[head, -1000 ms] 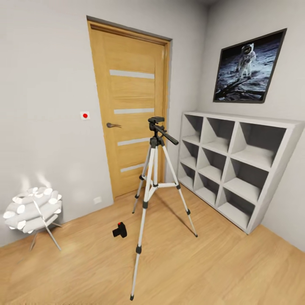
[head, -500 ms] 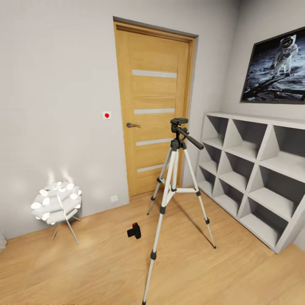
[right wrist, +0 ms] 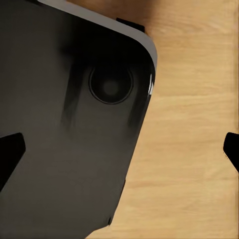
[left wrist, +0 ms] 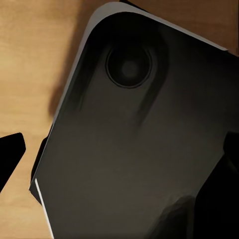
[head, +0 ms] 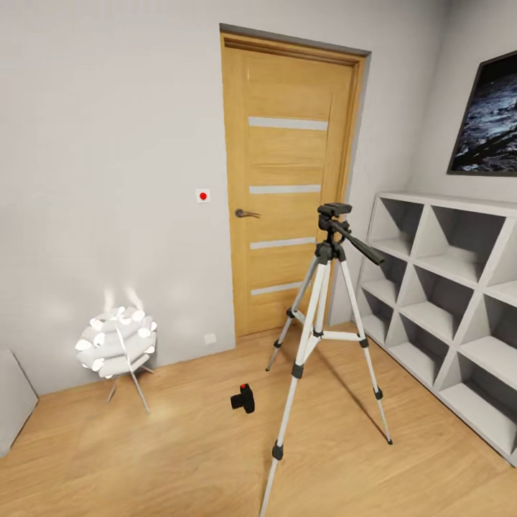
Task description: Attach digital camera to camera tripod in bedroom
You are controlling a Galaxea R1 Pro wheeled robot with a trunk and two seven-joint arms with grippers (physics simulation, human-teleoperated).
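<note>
- Down at my own body, both wrist views look onto my dark base (left wrist: pixel 139 149) over the wood plank floor (right wrist: pixel 194 164). My left hand (left wrist: pixel 119 159) and right hand (right wrist: pixel 119 149) show just dark fingertips at the frame edges, wide apart with nothing between them: both released, I'd say, tucked in while I travel.
- Nearest ahead, the camera tripod (head: pixel 316 337) stands on the floor, right of centre. Its three silver legs are splayed wide, one foot coming toward me, which I judge keeps it steady for a mounting push.
- Its long axis runs straight up. The dark pan head (head: pixel 334 210) sits level at the top, bare, and the long black handle (head: pixel 359 244) slants down to the right.
- Just left of the tripod and a little farther lies the digital camera (head: pixel 243 398), on the floor, apart from the legs. Red button up, so it sits upright. Which way its lens points, I cannot tell, it is too small.
- That is the thing to pick up first, low down, so I expect a deep reach.
- Farther left, a glowing white lamp (head: pixel 118 343) stands near the wall.
- On the right, the white cube shelf (head: pixel 459 301) runs along the wall, poster (head: pixel 488 118) above.
- Farthest back, the oak door (head: pixel 291 187), shut.
</note>
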